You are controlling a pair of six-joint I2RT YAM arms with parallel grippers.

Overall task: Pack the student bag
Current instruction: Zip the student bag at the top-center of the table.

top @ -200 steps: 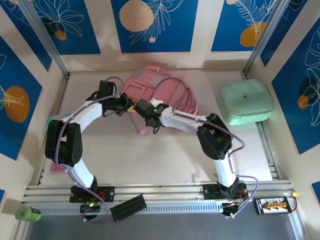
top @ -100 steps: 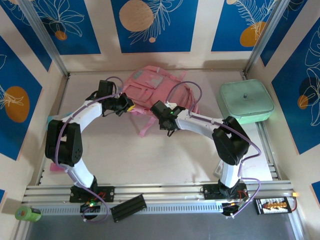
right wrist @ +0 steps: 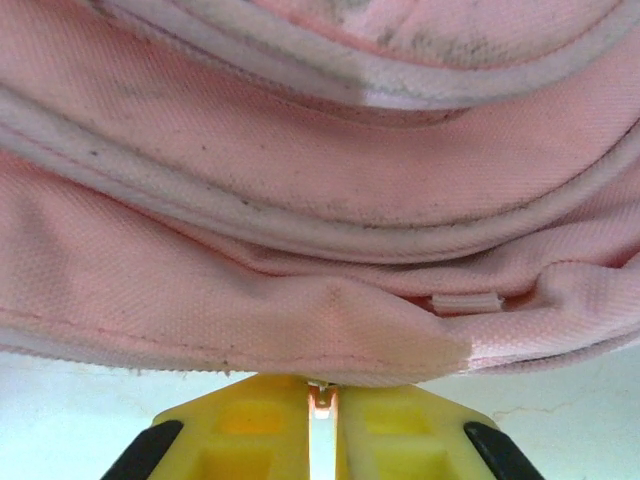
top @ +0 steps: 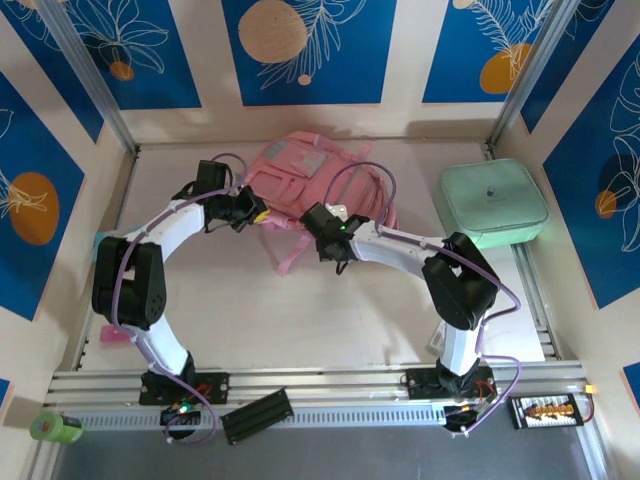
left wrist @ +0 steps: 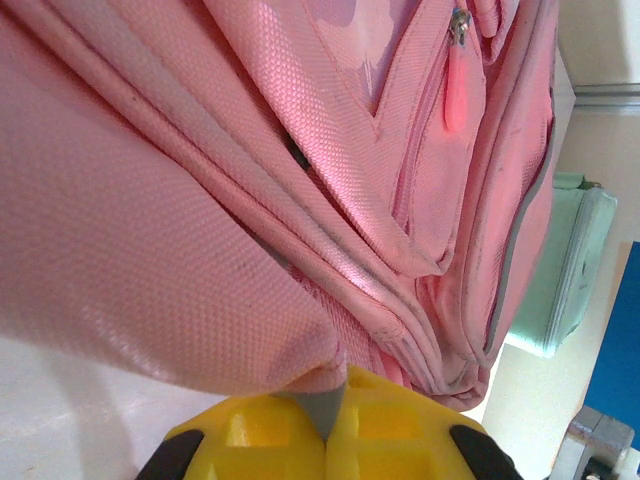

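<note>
Left claw (left wrist: 335, 392) first: its yellow fingers are pressed together, and a fold of pink fabric runs right down into the seam between them, clamped on the student bag (top: 300, 175) at its left near corner. From the left wrist the bag rises straight off the fingertips in ridged seams and layered pockets, with a bright pink zip pull (left wrist: 455, 95) hanging higher up.

Over to the right claw (right wrist: 320, 388). The fingers are all but together with only a thin slit between them, and a small pale tab from the bag's hem sits above and to the right of the tips. The bag's piped edge lies directly over those fingertips, touching them, and bulges away above.

Pulling back to the overhead view: both arms bend inward and meet the bag along its near edge — the left one at the left corner, the right one nearer the middle. The bag lies flat at the far middle of the surface (top: 300, 320), front pockets and a greyish patch facing up. A loose pink strap (top: 288, 258) trails off its near edge onto the surface, just beside the right arm's wrist.

Further right — near the bag but not touching it — sits a mint-green case (top: 492, 205) against the right side of the surface.
</note>
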